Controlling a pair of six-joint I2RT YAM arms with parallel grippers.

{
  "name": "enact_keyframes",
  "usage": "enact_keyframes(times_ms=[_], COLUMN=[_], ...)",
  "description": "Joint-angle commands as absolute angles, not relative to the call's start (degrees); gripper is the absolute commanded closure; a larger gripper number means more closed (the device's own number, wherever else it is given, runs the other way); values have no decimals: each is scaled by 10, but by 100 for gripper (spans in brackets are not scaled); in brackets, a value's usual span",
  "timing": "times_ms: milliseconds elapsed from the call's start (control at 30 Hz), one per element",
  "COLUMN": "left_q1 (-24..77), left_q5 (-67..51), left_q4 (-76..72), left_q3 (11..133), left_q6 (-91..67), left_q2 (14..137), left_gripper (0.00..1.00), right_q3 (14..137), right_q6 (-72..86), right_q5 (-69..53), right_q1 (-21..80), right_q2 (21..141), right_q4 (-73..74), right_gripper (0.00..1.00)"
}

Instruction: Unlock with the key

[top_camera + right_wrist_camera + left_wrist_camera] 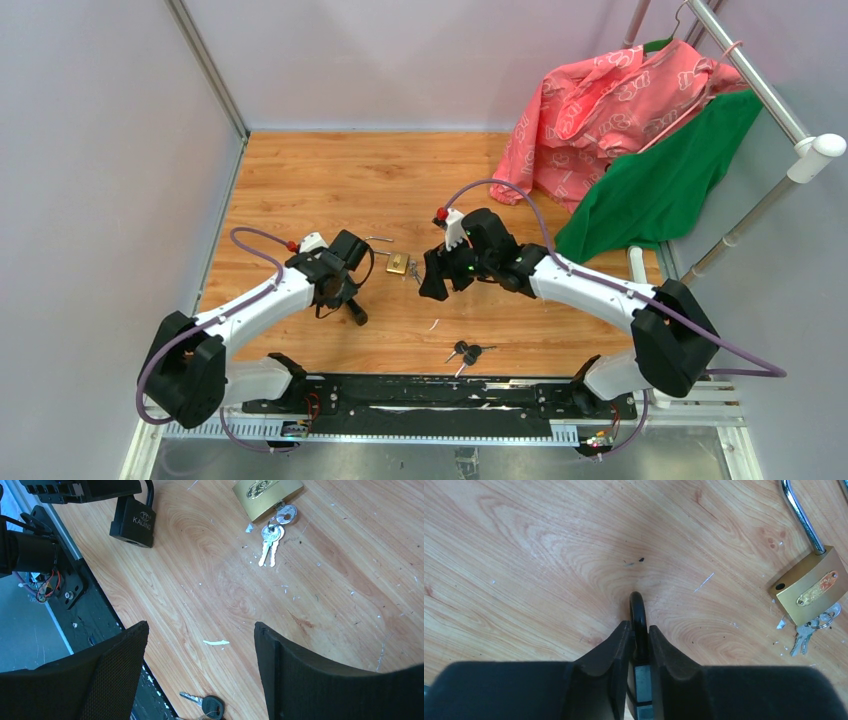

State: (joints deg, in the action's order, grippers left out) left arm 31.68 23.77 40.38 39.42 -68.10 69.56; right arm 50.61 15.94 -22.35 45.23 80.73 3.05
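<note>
1. Padlocks: I count 2 on the wooden table point(320, 180).
2. The brass padlock point(398, 263) lies flat between the 2 arms. Its shackle point(801, 517) is open, with 1 leg out of its hole.
3. A silver key bunch point(271, 539) touches the bottom edge of the brass padlock. I cannot tell if 1 key sits in the keyhole.
4. The black padlock point(134, 522), marked KAJING, hangs tilted under the left gripper point(639, 630), well left of the brass one.
5. Left claw: narrow, with the fingers close on both sides of the black shackle point(637, 607). I cannot tell if they pinch it or just flank it.
6. Right gripper point(201, 626): wide and holding nothing. It hovers over bare wood just right of the brass padlock and points down at the table.
7. Black-headed keys point(466, 352) lie near the front edge, apart from both locks and both grippers.
8. A small white scrap point(216, 642) lies on the wood below the right claw.
9. At back right, a pink garment point(610, 100) and a green garment point(660, 180) hang off a rail.
</note>
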Motion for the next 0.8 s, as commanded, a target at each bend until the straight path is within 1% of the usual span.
enact_keyframes(times_ms=[0,67,333,500,567,700,767], left_q1=[315,315,315,315,315,314,315], left_q5=[248,250,251,254,258,279,290], left_q4=[410,414,413,410,409,413,415], left_q3=[400,405,407,410,413,420,422], left_q6=[-683,-678,-675,-663,-657,-644,-637], left_q2=[699,702,696,688,681,659,645], left_gripper=[71,67,67,59,52,32,25], right_q3=[493,492,490,492,493,495,494], right_q6=[155,155,152,149,149,143,141], right_q5=[-211,-211,-206,-202,-201,-192,-186], right_q1=[446,445,445,445,445,444,444], right_q2=[790,789,781,778,776,767,758], right_q4=[39,39,44,49,54,69,81], right_gripper=[21,21,21,21,20,20,20])
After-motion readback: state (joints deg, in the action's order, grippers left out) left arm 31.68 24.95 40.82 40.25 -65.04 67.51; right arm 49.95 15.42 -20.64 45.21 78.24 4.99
